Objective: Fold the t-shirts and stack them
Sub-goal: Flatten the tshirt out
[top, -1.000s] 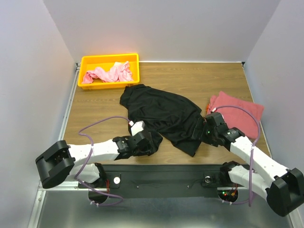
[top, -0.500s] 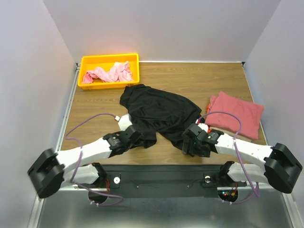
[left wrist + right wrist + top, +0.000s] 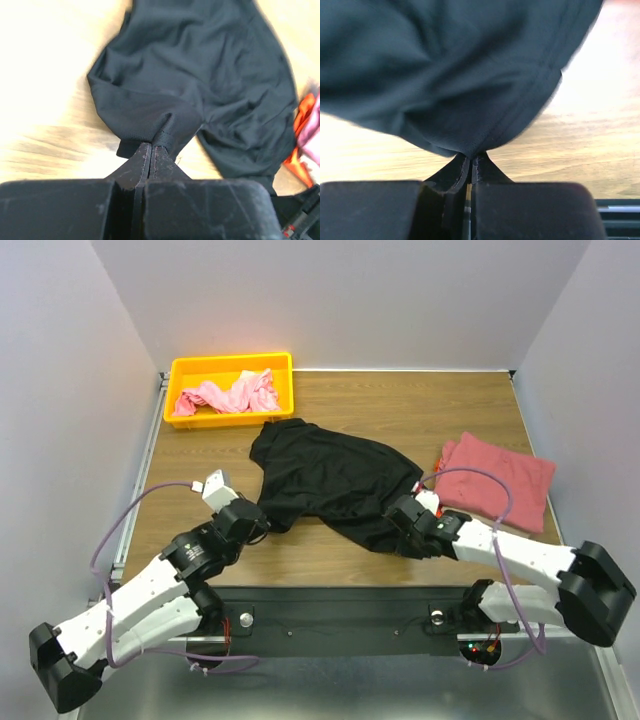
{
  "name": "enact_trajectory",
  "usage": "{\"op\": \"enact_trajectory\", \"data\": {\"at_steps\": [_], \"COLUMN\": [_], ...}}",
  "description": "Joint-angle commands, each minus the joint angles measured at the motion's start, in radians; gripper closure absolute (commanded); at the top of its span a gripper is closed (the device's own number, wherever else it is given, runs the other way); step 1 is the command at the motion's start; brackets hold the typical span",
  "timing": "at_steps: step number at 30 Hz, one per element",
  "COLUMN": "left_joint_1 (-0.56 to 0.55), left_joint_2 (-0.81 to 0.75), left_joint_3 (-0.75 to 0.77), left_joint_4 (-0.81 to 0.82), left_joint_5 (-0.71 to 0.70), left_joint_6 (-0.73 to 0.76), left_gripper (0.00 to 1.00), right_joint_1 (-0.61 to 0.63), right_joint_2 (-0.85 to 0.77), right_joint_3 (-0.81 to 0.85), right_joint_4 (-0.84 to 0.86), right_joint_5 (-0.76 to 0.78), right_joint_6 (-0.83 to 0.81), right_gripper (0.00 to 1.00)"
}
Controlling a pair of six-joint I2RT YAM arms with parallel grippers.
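Note:
A crumpled black t-shirt [image 3: 330, 475] lies mid-table. My left gripper [image 3: 260, 522] is shut on its near-left hem, and the left wrist view shows the fingertips [image 3: 152, 146] pinching a fold of black cloth [image 3: 200, 75]. At the shirt's near-right edge my right gripper [image 3: 402, 531] is shut too, with the hem [image 3: 470, 75] bunched in the closed jaws [image 3: 471, 157]. A folded rose-red t-shirt [image 3: 497, 480] lies at the right, with an orange edge [image 3: 300, 107] showing beside it. A light pink t-shirt [image 3: 228, 395] sits crumpled in the bin.
A yellow plastic bin [image 3: 283, 390] stands at the back left of the wooden table [image 3: 400, 400]. Grey walls close in both sides and the back. The black base plate [image 3: 340, 620] runs along the near edge.
The left arm swung out to the left, drawing the shirt's near-left hem with it. The right gripper moved in and closed on the near-right hem.

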Motion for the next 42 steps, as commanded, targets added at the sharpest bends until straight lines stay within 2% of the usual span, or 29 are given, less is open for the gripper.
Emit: {"op": "enact_trajectory", "data": {"at_steps": [1,5,9,13,15,21,23,29,33,37,38,39,41,42], "left_joint_1": [0.007,0.009,0.010,0.009,0.009,0.009,0.009,0.009,0.009,0.009,0.013,0.029,0.114,0.258], "left_joint_2": [-0.041,-0.076,-0.127,-0.121,-0.106,-0.078,-0.061,0.052,0.103,0.170,0.219,0.245,0.331,0.365], "left_joint_3": [0.180,0.353,0.501,0.698,0.767,0.962,1.019,1.166,1.147,1.046,1.017,1.004,0.975,0.964], "left_joint_4": [-0.045,-0.068,-0.008,0.057,0.044,0.073,0.111,0.096,0.125,0.214,0.232,0.233,0.234,0.226], "left_joint_5": [-0.167,-0.273,-0.342,-0.339,-0.356,-0.428,-0.393,-0.310,-0.357,-0.528,-0.581,-0.586,-0.504,-0.332], "left_joint_6": [0.047,0.082,0.223,0.358,0.366,0.478,0.547,0.610,0.630,0.668,0.679,0.670,0.650,0.603], "left_gripper": [1.00,1.00,1.00,1.00,1.00,1.00,1.00,1.00,1.00,1.00,1.00,1.00,1.00,1.00], "right_joint_1": [0.005,0.006,0.003,0.005,0.005,0.005,0.003,0.005,0.003,0.005,0.003,0.003,-0.015,-0.076], "right_joint_2": [-0.131,-0.222,-0.297,-0.318,-0.317,-0.318,-0.309,-0.271,-0.259,-0.193,-0.139,-0.112,-0.046,0.018], "right_joint_3": [0.149,0.308,0.487,0.680,0.788,0.965,1.016,1.087,1.070,0.990,0.976,0.943,0.918,0.907], "right_joint_4": [0.070,-0.024,-0.081,-0.099,-0.104,-0.125,-0.130,-0.130,-0.130,-0.126,-0.127,-0.127,-0.127,-0.129], "right_joint_5": [0.149,0.300,0.418,0.490,0.490,0.507,0.494,0.452,0.505,0.697,0.784,0.830,0.880,0.845], "right_joint_6": [-0.050,-0.082,-0.149,-0.273,-0.320,-0.429,-0.449,-0.472,-0.461,-0.447,-0.441,-0.429,-0.397,-0.381], "right_gripper": [1.00,1.00,1.00,0.99,1.00,1.00,1.00,0.99,1.00,1.00,1.00,1.00,0.99,0.99]}}
